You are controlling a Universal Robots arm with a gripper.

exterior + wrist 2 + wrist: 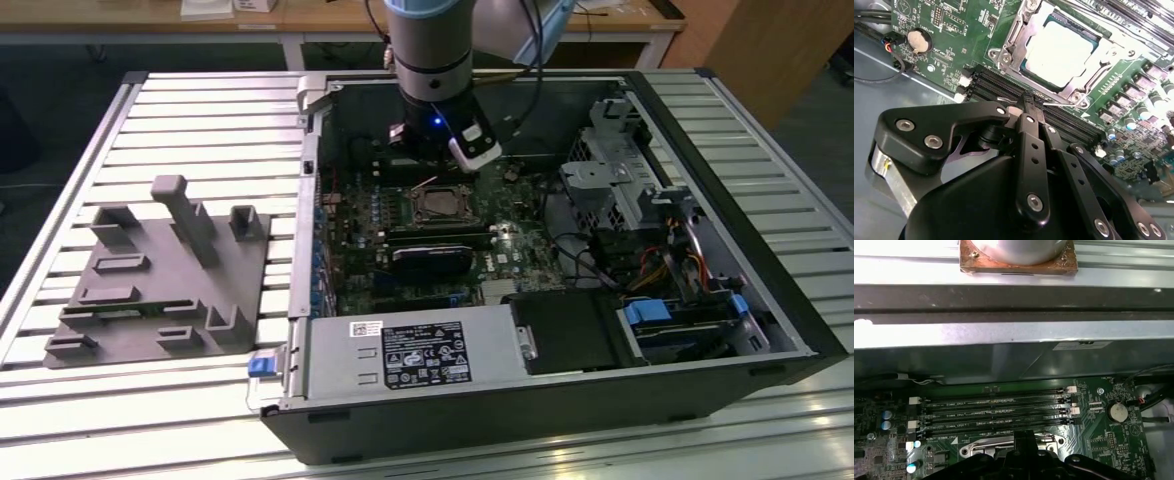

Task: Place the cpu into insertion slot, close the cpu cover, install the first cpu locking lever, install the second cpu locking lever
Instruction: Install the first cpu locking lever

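Note:
The cpu [1059, 52], a pale square chip, lies in the insertion slot [1004, 57] on the green motherboard [949, 30]. The silvery cpu cover [1016, 30] lies flat around it, framing the chip. In the exterior view the slot [441, 205] sits mid-board, just in front of the arm's wrist. My gripper [1032, 100] is shut, its black fingertips [1027, 98] together right beside the socket's edge. A thin locking lever [1056, 103] pokes out next to the tips and seems to touch them. In the first wrist view the gripper [1024, 440] hangs over the socket's metal edge [989, 444].
Empty black memory slots [994, 412] run beside the socket, with a coin battery [1117, 412] nearby. The open computer case [747, 330] walls in the board; drive bays and cables [641, 260] lie at the exterior view's right. A grey fixture [160, 280] stands on the slatted table.

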